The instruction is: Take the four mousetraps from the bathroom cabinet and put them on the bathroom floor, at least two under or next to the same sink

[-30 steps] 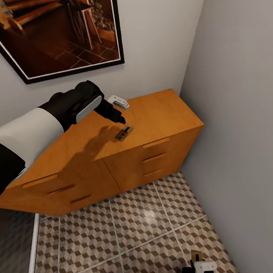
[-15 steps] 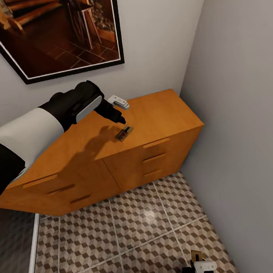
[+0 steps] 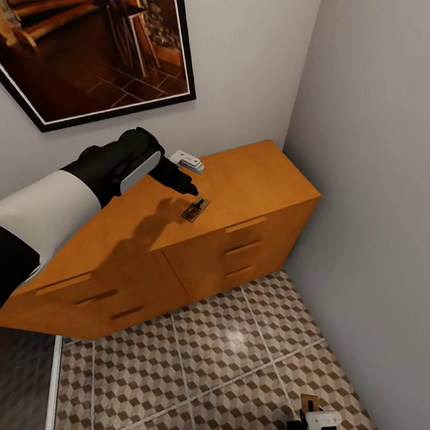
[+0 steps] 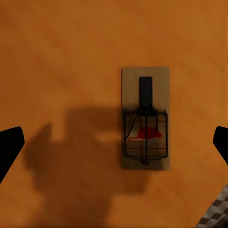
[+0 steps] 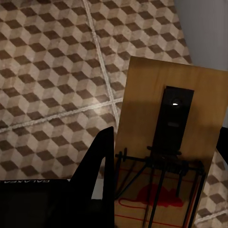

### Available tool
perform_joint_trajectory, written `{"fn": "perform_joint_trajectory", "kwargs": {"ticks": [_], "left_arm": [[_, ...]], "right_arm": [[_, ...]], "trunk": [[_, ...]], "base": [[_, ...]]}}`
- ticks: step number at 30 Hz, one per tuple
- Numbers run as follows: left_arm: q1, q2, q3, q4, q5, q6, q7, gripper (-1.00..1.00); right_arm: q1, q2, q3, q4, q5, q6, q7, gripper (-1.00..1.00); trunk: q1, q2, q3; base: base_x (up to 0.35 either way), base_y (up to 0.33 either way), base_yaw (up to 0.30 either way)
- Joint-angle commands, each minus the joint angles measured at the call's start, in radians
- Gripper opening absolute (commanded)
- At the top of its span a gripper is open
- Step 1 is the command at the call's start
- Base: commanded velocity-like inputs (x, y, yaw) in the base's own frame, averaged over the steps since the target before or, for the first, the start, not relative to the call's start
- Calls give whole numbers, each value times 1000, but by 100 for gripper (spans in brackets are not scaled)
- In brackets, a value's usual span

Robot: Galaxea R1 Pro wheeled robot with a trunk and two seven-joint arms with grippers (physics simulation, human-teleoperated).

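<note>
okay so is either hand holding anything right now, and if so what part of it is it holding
The right hand holds a mousetrap, gripped at its red-spot end. The left hand is open and holds nothing, poised above another mousetrap lying on the cabinet.

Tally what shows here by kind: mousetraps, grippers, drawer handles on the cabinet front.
Mousetraps: 2, one on the cabinet top, one held in the right gripper.
Grippers: 2, the left gripper above the cabinet and the right gripper low over the bathroom floor.
Drawer handles: 6, three per column.
Total: 10.
</note>
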Motion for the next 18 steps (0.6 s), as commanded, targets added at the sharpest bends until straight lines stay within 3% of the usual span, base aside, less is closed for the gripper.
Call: {"fn": "perform_joint_trajectory", "kwargs": {"ticks": [1,18], "left_arm": [[2,1,-5,-1,-7,-1,-8,100],[15,1,-5,-1,-7,-2,-8,100]], "right_arm": [[-1,0,9,1,-5,-2,-4,-100],[-1,0,9,1,-5,-2,-4,-100]], "trunk": [[0,-2,-1],[0,-2,-14]], "base": [[-21,0,0],[-3,0,0]]}}
